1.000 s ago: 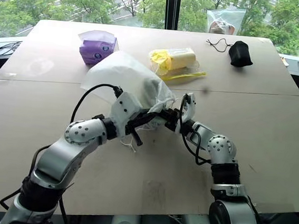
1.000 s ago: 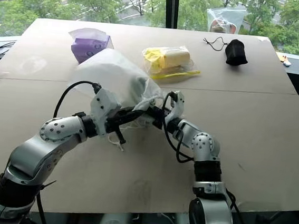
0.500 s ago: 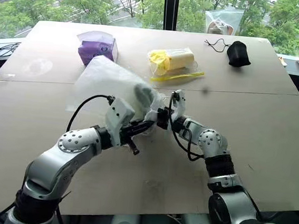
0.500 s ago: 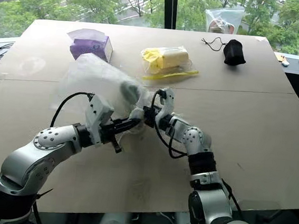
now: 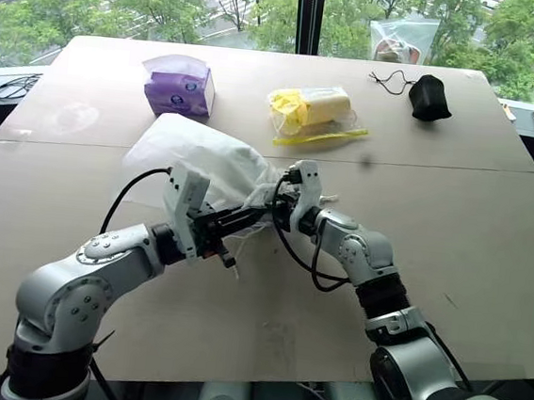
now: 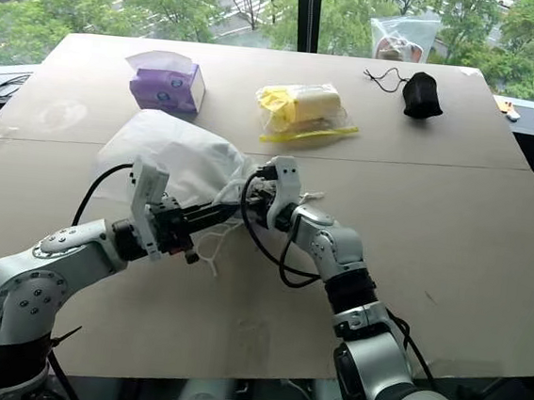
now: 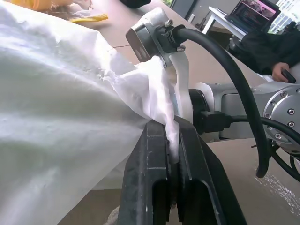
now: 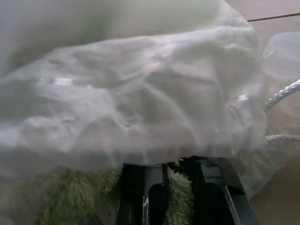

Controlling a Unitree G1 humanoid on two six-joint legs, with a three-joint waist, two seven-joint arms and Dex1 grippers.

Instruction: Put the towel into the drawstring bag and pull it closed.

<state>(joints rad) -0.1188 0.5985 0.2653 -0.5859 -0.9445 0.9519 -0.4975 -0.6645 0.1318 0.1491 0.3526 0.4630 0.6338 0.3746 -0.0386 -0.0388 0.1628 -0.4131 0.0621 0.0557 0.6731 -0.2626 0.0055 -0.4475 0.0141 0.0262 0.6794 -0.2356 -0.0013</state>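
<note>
Left pincer [image 7: 172, 140]: clamped on gathered mouth fabric of white drawstring bag [image 5: 209, 161]. Right pincer [image 8: 178, 180]: clamped on green towel [image 8: 180, 199], at bag mouth, under bag fabric. Bag resting on bench [image 5: 454, 227], between both arms, near purple tissue pack [image 5: 179, 85].

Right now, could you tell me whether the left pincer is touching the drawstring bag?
Touching. The left wrist view shows the left pincer shut on a gathered fold of the drawstring bag, white fabric pinched between its two black fingers.
</note>
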